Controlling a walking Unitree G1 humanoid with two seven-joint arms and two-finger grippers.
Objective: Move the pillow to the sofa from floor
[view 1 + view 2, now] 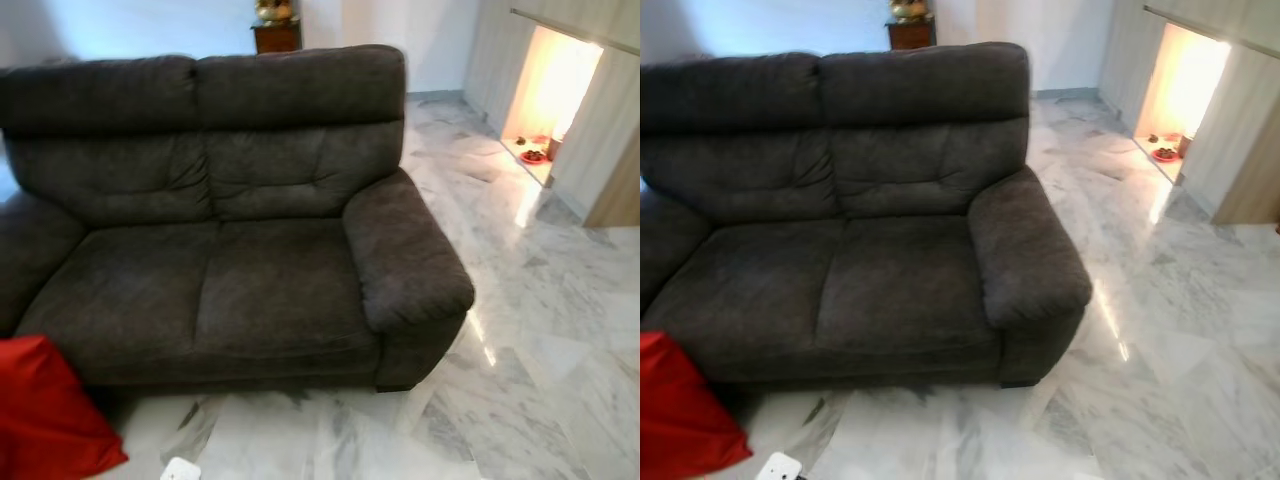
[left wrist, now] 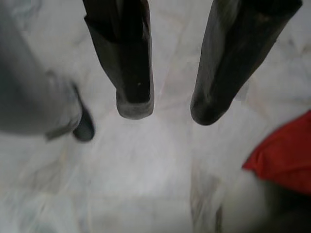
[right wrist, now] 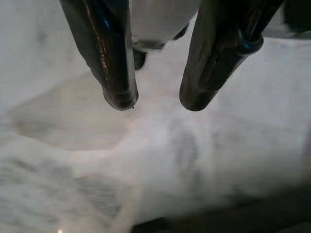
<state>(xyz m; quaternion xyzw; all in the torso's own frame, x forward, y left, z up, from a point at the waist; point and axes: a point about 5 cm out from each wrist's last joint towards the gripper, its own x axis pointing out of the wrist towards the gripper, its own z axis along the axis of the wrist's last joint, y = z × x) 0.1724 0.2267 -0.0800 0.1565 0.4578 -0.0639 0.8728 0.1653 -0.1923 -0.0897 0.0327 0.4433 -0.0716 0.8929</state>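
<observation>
A red pillow (image 1: 45,415) lies on the marble floor at the bottom left, against the front of the dark grey sofa (image 1: 230,290). The sofa has two seat cushions with nothing on them. My left gripper (image 2: 170,109) hangs open above the floor, a corner of the red pillow (image 2: 286,155) off to one side of it. My right gripper (image 3: 158,104) also hangs open over bare marble, holding nothing.
White marble floor (image 1: 540,330) stretches to the right of the sofa. A lit niche (image 1: 550,100) opens in the right wall with small items on its sill. A wooden cabinet (image 1: 277,35) stands behind the sofa. A small white part of my left arm shows above the floor near the pillow.
</observation>
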